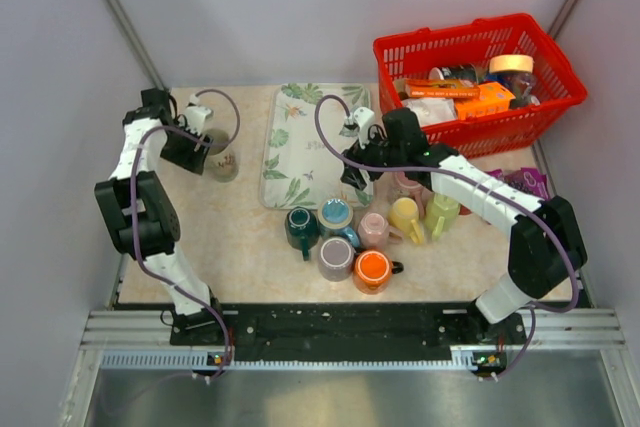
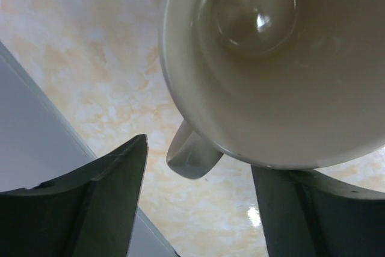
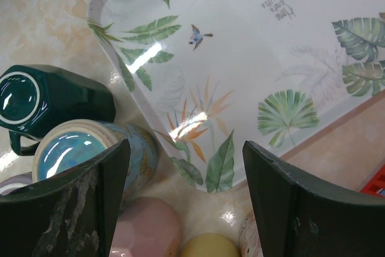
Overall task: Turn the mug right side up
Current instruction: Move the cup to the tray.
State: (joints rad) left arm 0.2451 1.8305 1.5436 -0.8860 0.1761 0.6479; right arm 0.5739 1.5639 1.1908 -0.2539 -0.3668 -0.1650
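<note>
Mug (image 1: 222, 162), cream ceramic: stands on the worktop (image 1: 220, 247) at its far left, well apart from the other crockery. In the left wrist view its mouth faces the camera, with the glazed inside and round inner bottom showing. Its handle (image 2: 192, 156) points toward the gap between the gripper's fingers.

Left gripper (image 1: 198, 152): hangs just beside and above the mug. Its two dark fingers (image 2: 90, 203) are spread wide and clamp nothing. Whether the right-hand finger touches the mug's rim cannot be told.

Right gripper (image 1: 355, 172): over the near right corner of the tray, jaws apart, nothing between them.

Tray (image 1: 310, 137): white with a leaf and bird print, lying flat on the worktop at centre, between the two grippers.

Mug cluster, near centre of the worktop, in front of the tray:
- dark green mug (image 1: 300, 227), base up in the right wrist view
- blue mug (image 1: 336, 215), touching the green one
- pink mug (image 1: 373, 229)
- yellow mug (image 1: 406, 217)
- pale green mug (image 1: 441, 213)
- mauve mug (image 1: 336, 258)
- orange mug (image 1: 372, 269)

Red basket (image 1: 545, 57): plastic mesh, at the far right corner, holding packets and a jar with a tan lid.
</note>
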